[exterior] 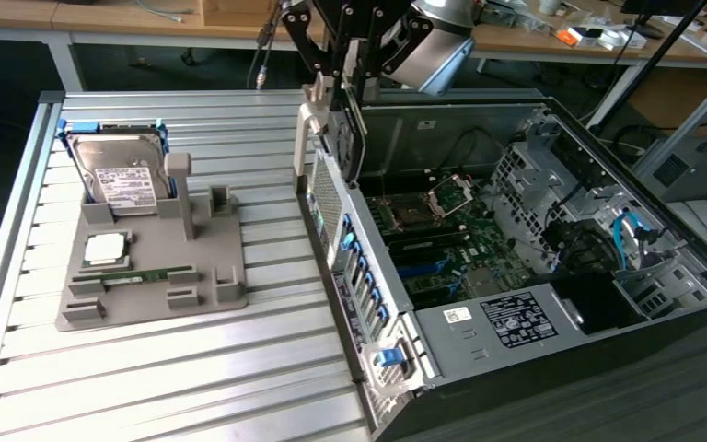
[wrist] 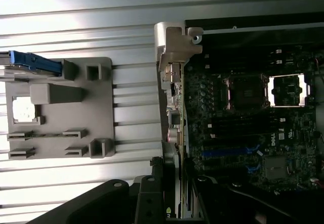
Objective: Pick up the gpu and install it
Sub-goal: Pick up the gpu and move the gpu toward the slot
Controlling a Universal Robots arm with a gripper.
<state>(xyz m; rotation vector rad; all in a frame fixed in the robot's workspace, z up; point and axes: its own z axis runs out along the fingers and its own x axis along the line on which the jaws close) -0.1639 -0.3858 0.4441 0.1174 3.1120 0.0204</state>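
Gripper holding the gpu upright at the open computer case.
Its jaws are clamped on the card's top edge in the upper middle of the exterior view. The gpu hangs just above the case's side wall, and the grey tray with the hard drive sits at the exterior view's left.

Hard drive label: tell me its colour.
The hard drive label is white with dark print, best seen in the exterior view.
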